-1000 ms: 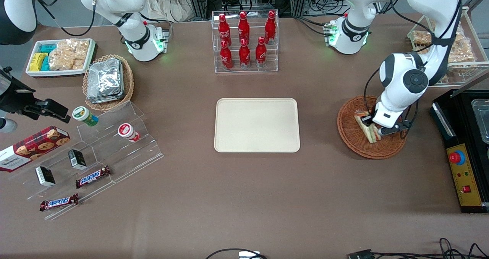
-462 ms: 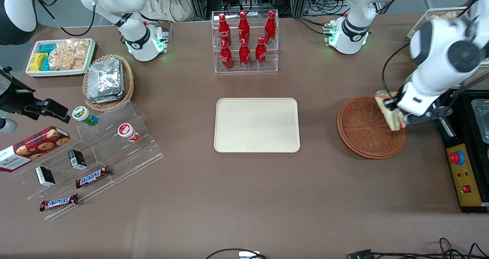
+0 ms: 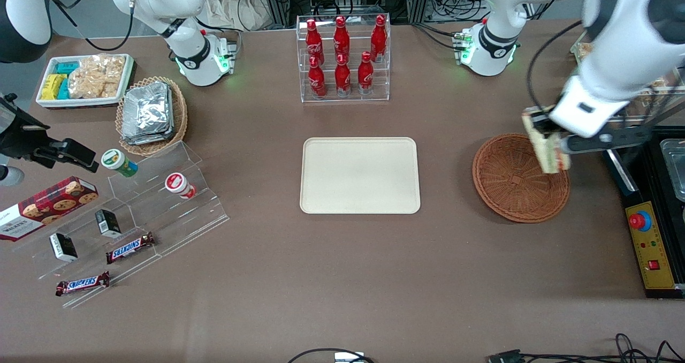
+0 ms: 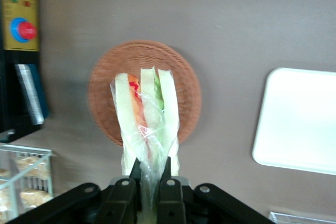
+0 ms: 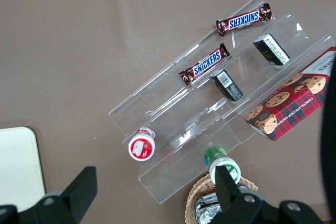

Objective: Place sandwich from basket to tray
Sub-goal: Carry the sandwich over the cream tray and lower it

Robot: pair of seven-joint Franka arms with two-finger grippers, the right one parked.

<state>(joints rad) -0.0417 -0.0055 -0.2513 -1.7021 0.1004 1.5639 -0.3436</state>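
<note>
Above the basket [image 3: 514, 183], the gripper [image 4: 149, 179] clamps the sandwich [image 4: 147, 124], its upper end held between the fingers.

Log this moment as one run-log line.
phase: carry | pincer: shut on sandwich, raised above basket | basket: empty | tray: bare, sandwich not yet placed

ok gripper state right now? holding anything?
Left gripper: closed on the sandwich, lifted above the basket. Tray has nothing on it yet.
</note>
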